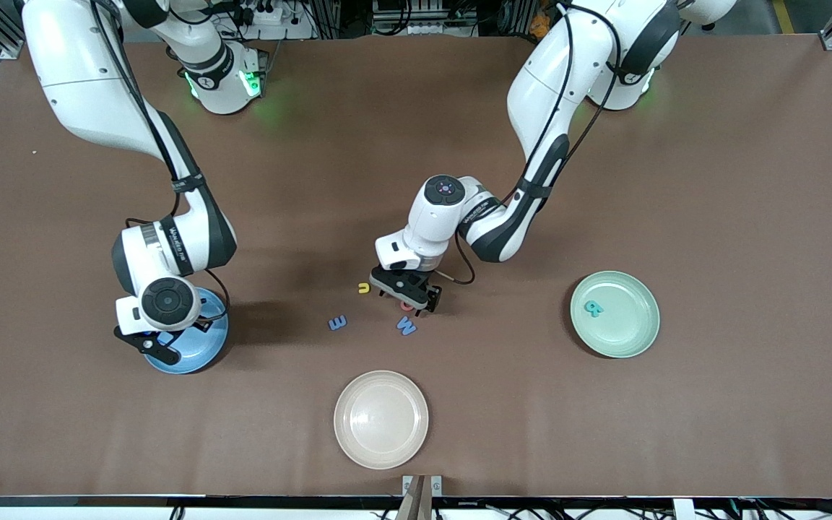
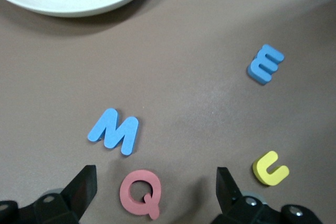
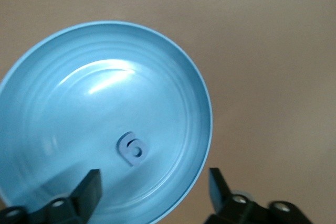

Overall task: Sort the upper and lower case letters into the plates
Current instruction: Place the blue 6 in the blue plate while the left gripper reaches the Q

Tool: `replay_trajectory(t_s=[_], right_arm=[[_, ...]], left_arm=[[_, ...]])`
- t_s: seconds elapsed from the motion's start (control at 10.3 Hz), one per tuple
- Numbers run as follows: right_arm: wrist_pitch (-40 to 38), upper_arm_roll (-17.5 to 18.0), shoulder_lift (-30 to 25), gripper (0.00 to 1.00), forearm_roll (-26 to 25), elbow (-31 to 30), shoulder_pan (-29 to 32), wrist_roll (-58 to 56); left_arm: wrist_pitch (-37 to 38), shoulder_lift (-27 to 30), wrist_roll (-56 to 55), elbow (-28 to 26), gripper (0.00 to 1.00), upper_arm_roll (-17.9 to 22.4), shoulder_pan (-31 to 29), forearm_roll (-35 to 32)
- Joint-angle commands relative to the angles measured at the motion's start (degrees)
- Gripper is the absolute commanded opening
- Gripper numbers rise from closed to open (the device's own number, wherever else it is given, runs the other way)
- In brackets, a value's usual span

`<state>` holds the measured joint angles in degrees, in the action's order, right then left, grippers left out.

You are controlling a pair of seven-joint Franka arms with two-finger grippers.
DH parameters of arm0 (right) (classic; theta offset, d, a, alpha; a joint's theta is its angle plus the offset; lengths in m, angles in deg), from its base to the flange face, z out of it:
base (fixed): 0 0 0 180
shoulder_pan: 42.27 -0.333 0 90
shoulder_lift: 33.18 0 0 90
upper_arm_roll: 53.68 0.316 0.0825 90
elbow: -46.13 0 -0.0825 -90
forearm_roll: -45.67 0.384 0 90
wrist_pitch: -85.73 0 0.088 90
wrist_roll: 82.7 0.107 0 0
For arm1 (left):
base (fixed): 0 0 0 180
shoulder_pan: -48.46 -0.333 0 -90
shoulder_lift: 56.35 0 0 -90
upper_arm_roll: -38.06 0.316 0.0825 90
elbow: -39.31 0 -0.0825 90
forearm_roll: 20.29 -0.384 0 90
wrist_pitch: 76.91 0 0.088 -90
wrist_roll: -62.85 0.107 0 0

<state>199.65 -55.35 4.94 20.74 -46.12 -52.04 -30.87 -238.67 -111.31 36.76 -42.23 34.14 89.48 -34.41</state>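
Two plates already hold one letter each. The right gripper (image 1: 152, 345) hangs over the blue plate (image 1: 203, 354), fingers apart and empty, a small grey-blue letter (image 3: 131, 149) lying in the plate beneath them. The left gripper (image 1: 416, 300), fingers spread, hovers over the pink Q (image 2: 139, 192), which lies between them, beside the blue M (image 2: 114, 131), seemingly about to grasp. The mint plate (image 1: 633, 339), toward the left arm's end from the Q, holds a teal letter (image 1: 594, 308).

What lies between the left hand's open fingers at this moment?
The left hand hangs over the pink Q, which lies flat on the table between its spread fingers, untouched; the left wrist view shows this.
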Motion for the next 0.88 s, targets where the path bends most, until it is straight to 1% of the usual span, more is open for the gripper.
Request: replay_trajectory(t_s=[0.0,0.1,0.29,0.39,0.49,0.58,0.68,0.78], right_arm=[[-0.09,0.79,-0.24,1.0,-0.83,-0.65,2.29,-2.41],[-0.53,0.79,-0.33,1.0,-0.83,-0.48,2.56,-2.87],[-0.89,0.87,-0.86,1.0,-0.74,-0.3,3.25,-2.87],[-0.97,1.05,-1.12,1.0,0.22,-0.3,3.87,-3.05],[-0.97,1.05,-1.82,1.0,3.1,-0.3,3.88,-4.7],[-1.32,1.05,-3.04,1.0,5.74,-0.39,3.88,-6.72],[-3.07,1.14,-4.62,1.0,7.59,-0.57,3.96,-9.7],[-3.52,1.05,-5.94,1.0,11.35,-0.92,4.75,-13.12]], left_arm=[[-0.22,-1.37,-0.46,0.51,0.97,0.67,0.3,-1.71],[0.3,-1.29,-0.54,-0.02,0.82,0.67,0.21,-1.79],[1.79,-0.85,-0.72,-1.08,0.71,0.67,0.21,-1.8],[2.76,-0.67,-1.33,-1.0,0.62,0.67,0.29,-1.8],[3.64,-0.58,-2.55,-1.0,0.6,0.67,0.47,-1.71],[4.95,-0.58,-4.39,-1.0,0.52,0.67,0.64,-1.79],[6.62,-0.5,-5.28,-0.91,0.5,0.67,0.73,-1.8],[7.25,-0.49,-5.38,-0.91,0.5,0.67,1.08,-1.8]])
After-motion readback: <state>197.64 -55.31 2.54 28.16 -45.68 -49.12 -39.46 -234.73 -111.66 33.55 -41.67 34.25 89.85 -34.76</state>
